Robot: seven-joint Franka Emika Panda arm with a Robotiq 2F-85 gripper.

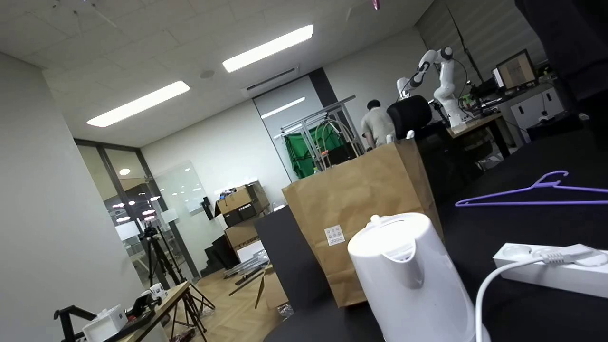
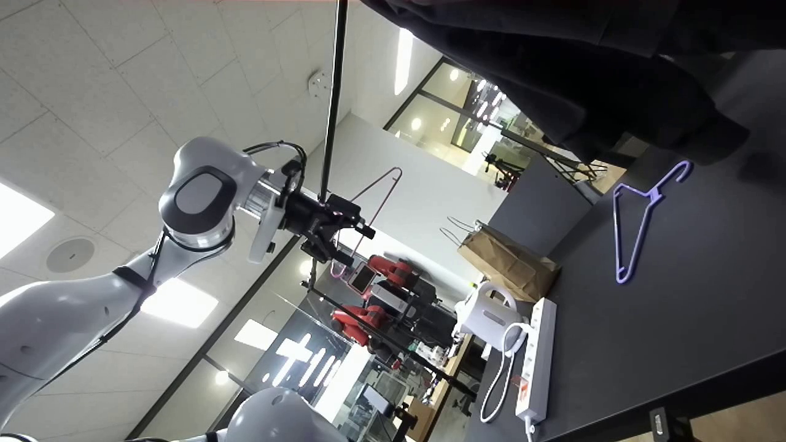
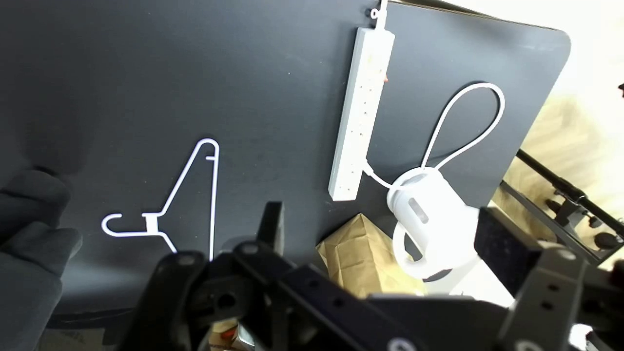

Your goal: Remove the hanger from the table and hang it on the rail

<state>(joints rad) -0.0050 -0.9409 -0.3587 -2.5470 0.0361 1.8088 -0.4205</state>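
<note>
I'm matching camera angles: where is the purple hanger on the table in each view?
In an exterior view: the purple hanger runs off the right edge, just below mid-height.
In an exterior view: the hanger at right, around mid-height.
In the wrist view: the hanger left of centre, partly hidden.
Shared landmark: the white kettle, left of the hanger in both exterior views, right in the wrist view.

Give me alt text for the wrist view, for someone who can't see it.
A pale purple hanger lies on a black table, its lower end hidden by the open gripper. Right of the hanger are a white power strip, a white kettle and a brown paper bag.
</note>
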